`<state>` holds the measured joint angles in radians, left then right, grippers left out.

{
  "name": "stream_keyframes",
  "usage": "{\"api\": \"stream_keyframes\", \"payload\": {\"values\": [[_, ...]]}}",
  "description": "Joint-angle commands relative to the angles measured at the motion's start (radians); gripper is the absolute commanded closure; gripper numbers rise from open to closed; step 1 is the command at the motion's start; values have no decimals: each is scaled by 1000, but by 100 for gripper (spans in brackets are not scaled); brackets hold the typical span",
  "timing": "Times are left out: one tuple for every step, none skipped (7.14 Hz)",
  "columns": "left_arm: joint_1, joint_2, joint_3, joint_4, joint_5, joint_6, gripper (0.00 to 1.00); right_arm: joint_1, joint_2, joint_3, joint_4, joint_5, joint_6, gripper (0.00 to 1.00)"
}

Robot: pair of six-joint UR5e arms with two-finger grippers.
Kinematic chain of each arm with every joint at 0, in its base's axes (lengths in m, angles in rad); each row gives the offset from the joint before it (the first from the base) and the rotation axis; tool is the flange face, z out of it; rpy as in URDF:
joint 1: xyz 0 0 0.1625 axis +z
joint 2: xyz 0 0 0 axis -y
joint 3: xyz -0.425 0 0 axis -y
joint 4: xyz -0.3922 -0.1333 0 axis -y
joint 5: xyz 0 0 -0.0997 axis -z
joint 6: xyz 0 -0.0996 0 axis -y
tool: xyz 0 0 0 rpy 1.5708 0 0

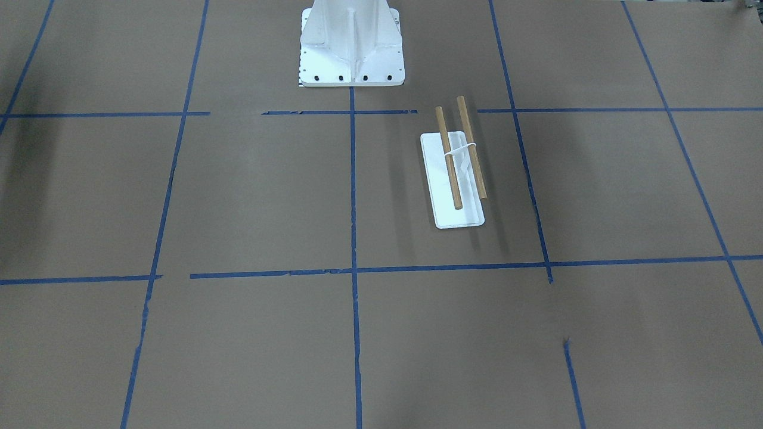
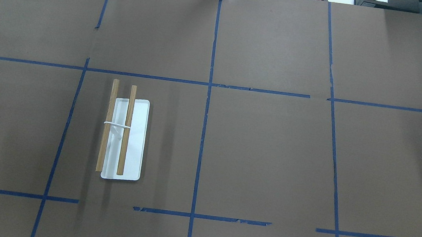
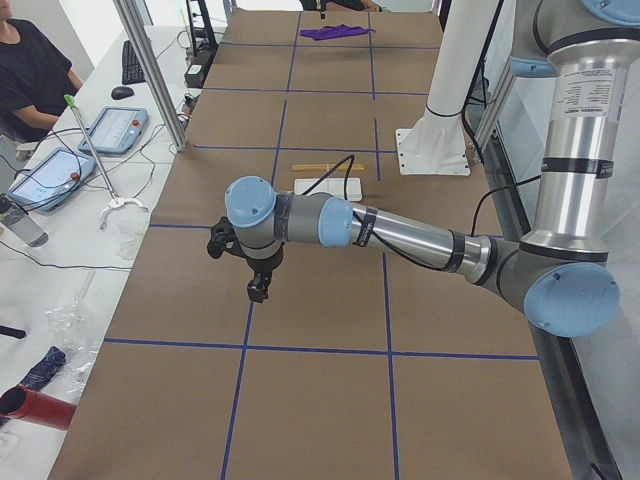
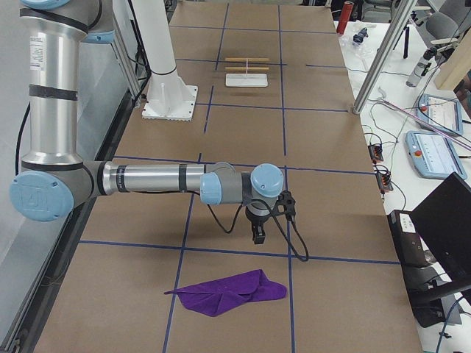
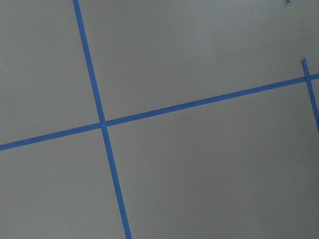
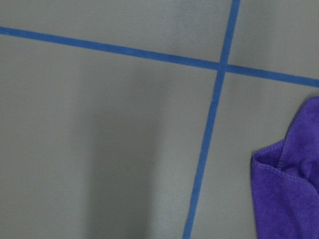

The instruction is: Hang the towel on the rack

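The rack (image 2: pixel 135 141) stands on the table's left half: a white tray base with two tan dowels and a thin white crosspiece. It also shows in the front view (image 1: pixel 459 219). The purple towel (image 4: pixel 228 292) lies crumpled on the table's far right end, outside the overhead and front views. Its edge shows in the right wrist view (image 6: pixel 291 184). My right gripper (image 4: pixel 258 235) hangs above the table just short of the towel. My left gripper (image 3: pixel 258 290) hangs above the table's left end, well away from the rack. I cannot tell whether either gripper is open or shut.
The white bolted pedestal (image 1: pixel 350 47) stands at the robot's side of the table. Blue tape lines grid the brown table. Metal posts (image 3: pixel 150 70) and operator desks with tablets (image 4: pixel 434 151) border the far long edge. A person (image 3: pixel 30 70) sits there.
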<state>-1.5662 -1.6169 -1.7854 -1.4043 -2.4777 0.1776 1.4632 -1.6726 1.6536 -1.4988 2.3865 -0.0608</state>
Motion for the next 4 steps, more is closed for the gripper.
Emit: {"api": "stream_keyframes", "payload": {"values": [[0, 0, -2, -39, -1, -1, 0, -3, -27, -220, 237, -67, -7, 7], [0, 0, -3, -39, 0, -3, 0, 6, -27, -300, 317, -67, 2, 7], [0, 0, -2, -39, 0, -3, 0, 12, -38, -346, 342, -72, -5, 11], [0, -1, 0, -39, 0, -4, 0, 14, -24, -374, 342, -73, -5, 12]]}}
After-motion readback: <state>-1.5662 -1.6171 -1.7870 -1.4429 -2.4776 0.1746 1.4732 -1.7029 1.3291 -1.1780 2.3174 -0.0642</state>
